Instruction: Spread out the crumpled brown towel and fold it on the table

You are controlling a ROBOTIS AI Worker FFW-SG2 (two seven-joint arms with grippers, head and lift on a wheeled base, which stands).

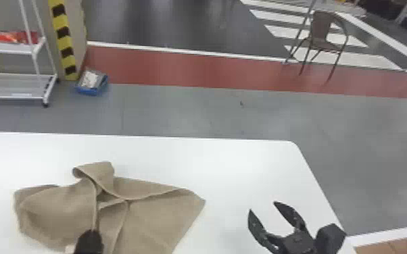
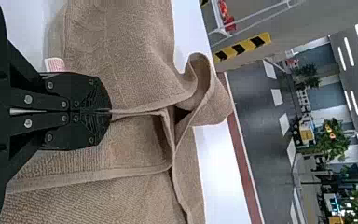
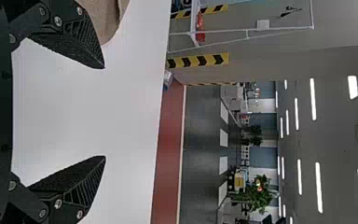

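The brown towel (image 1: 159,216) lies crumpled on the left part of the white table (image 1: 233,169), with a raised loop at its far side and overlapping folds in the middle. My left gripper (image 1: 91,236) is over the towel's near part; in the left wrist view that gripper (image 2: 111,112) is shut on a raised edge of the towel (image 2: 135,60), beside a small pale label. To the right of the towel, my right gripper (image 1: 262,206) stands open above bare table. In the right wrist view the right gripper (image 3: 105,112) has nothing between its fingers, and a corner of towel (image 3: 105,18) shows beside it.
Past the table's far edge are a white shelf cart (image 1: 13,76), a striped yellow-black post (image 1: 63,40), a blue box (image 1: 92,82) and a chair (image 1: 324,35), all on the floor away from the table. White tabletop extends behind and right of the towel.
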